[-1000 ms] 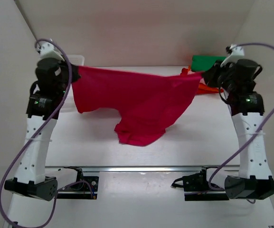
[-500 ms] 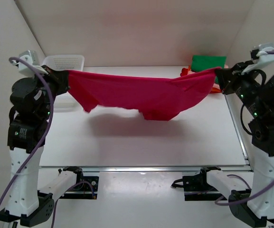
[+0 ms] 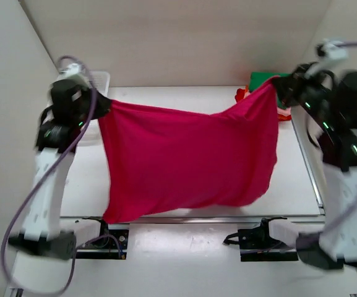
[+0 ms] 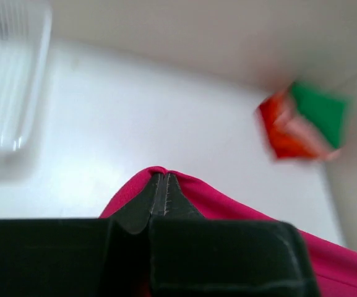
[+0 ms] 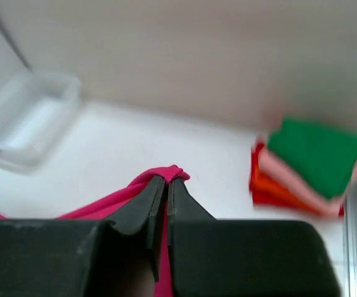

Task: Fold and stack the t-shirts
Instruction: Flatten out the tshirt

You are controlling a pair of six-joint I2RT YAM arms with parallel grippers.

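Stretching a magenta-pink t-shirt [image 3: 187, 154] out as one wide sheet above the white table [image 3: 85, 179], with the top edge slung between the two claws and the lower hem hanging down toward the arm bases.

Rearing the left arm [image 3: 48, 179] up steeply from its base, wrist turned inward, and clamping the left gripper [image 3: 98, 105] tight on the shirt's upper corner, jaws pressed together over a thin ridge of cloth in the wrist view [image 4: 164, 179].

Raising the right arm [image 3: 342, 161] higher, blurred in the overhead view, with the right gripper [image 3: 277, 86] likewise squeezing fully closed on the opposite corner, a small fold of fabric bunching at the fingertips [image 5: 167, 182].

Showing a white mesh basket [image 3: 101, 79] just behind the left claw, toward the back wall.

Showing a stack of folded t-shirts [image 3: 265, 80], green on top of light pink, orange and red, lying on the table just beyond and beneath the right claw.
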